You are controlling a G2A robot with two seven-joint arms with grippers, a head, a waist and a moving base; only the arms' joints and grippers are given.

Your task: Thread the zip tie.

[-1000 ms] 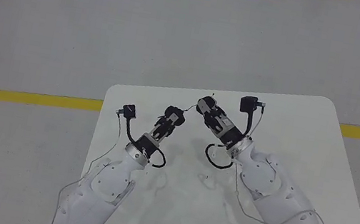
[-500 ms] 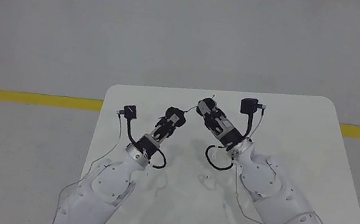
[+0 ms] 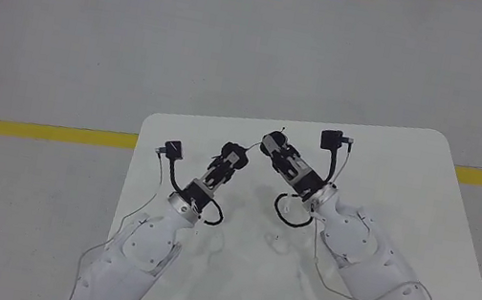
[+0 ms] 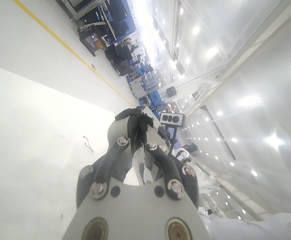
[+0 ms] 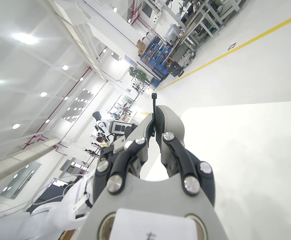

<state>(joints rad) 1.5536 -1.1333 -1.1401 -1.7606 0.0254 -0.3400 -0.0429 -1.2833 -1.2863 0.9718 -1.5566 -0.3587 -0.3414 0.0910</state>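
The zip tie (image 5: 154, 106) is a thin black strap. Its square head sticks out past the fingertips of my right gripper (image 5: 155, 123), which is shut on it. In the top view the zip tie (image 3: 252, 144) arcs from the right gripper (image 3: 271, 140) across to my left gripper (image 3: 234, 153). The left gripper (image 4: 137, 118) is shut, its frayed black pads (image 4: 131, 122) pressed together on the strap's other end. Both grippers hang close together above the far middle of the white table (image 3: 392, 177).
A small bent black scrap (image 4: 87, 144) lies on the table (image 4: 34, 127) between the arms and the near edge, also seen from above as a scrap (image 3: 275, 239). The table's far edge lies just beyond the grippers. Bare surface spreads to the right.
The right gripper has edged slightly left, toward the left gripper. The left arm has stayed where it was.
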